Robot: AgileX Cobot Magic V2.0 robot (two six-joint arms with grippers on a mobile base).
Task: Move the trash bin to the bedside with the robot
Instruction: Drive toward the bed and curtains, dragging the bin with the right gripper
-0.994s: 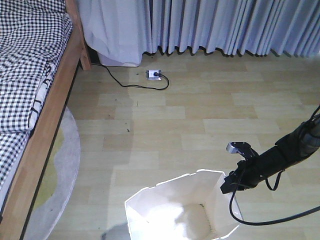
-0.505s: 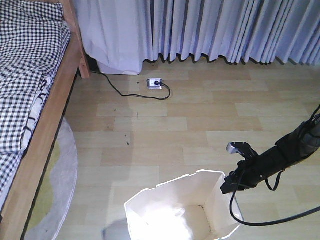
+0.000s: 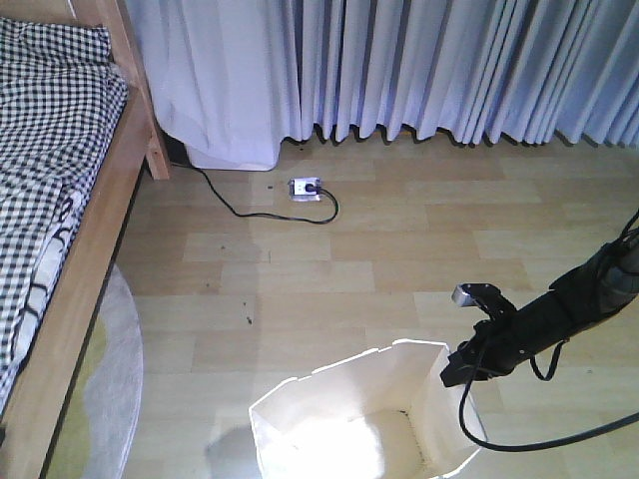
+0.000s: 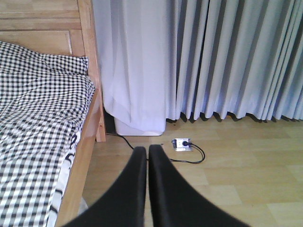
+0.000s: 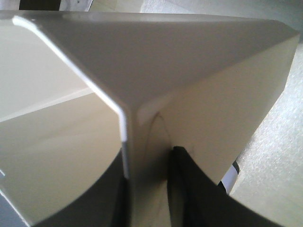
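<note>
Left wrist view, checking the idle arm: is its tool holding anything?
No, the left tool is shut tight with nothing held in it.

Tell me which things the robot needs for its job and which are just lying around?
For the job: bin, right gripper shut on its rim, bed.
Just lying about: power strip, curtains, rug.

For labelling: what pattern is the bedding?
The bedding is black-and-white checked; left wrist view shows it best.
</note>
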